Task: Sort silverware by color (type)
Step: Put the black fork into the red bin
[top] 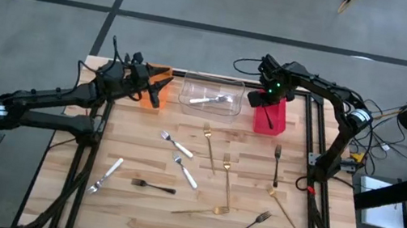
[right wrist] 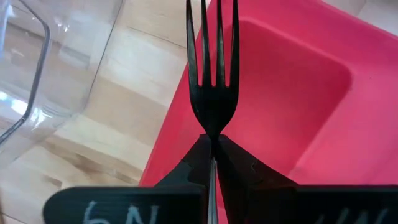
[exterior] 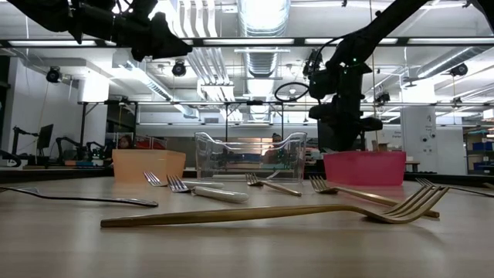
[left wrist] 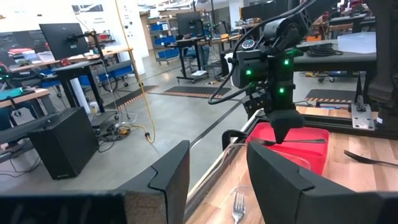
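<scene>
My right gripper point(top: 268, 106) is over the red bin point(top: 280, 124) at the table's far right, shut on a black fork point(right wrist: 212, 74). The left wrist view shows that fork point(left wrist: 298, 141) lying about level just above the red bin point(left wrist: 314, 158). My left gripper point(left wrist: 214, 180) hangs open and empty above the orange bin point(top: 164, 72) at the far left. A silver piece point(top: 210, 99) lies in the clear bin point(top: 234, 86). Silver point(top: 176, 144), gold point(top: 226, 181) and black point(top: 153, 185) forks lie flat on the wooden table. My right gripper pinches the black fork's neck point(right wrist: 212, 132), just behind the tines, between its two fingertips point(right wrist: 239, 165). The fingers come steeply from above and lie across the fork. The handle runs back between them. The fork is lifted clear, about level, over the red bin.
The three bins stand in a row along the far edge. More forks lie scattered over the table's middle and near half, among them a black one point(top: 276, 165) by the right frame post and a gold one point(exterior: 262, 212) close to the low camera.
</scene>
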Robot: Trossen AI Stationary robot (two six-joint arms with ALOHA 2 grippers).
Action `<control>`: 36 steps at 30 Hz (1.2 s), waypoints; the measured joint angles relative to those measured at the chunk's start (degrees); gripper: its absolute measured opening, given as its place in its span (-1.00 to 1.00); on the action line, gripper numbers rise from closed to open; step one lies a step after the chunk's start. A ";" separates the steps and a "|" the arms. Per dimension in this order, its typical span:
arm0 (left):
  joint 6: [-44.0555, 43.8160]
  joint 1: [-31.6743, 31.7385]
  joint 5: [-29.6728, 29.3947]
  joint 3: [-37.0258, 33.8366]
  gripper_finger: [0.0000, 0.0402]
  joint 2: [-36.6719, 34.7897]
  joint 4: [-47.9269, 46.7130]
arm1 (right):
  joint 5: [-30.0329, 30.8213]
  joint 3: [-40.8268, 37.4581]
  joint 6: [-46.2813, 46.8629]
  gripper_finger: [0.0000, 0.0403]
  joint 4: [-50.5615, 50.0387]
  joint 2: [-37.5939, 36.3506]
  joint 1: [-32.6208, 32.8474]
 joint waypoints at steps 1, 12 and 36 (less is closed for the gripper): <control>0.00 0.00 0.00 0.00 -0.29 0.00 -0.01 | 0.00 -0.04 0.00 -0.96 0.03 0.00 0.00; 0.00 0.00 0.01 0.00 -0.29 0.00 -0.01 | 0.59 -1.00 0.17 -0.96 2.16 0.00 0.00; 0.00 0.00 0.01 0.00 -0.29 0.00 -0.03 | 0.55 -1.05 0.99 -0.96 1.28 0.00 0.00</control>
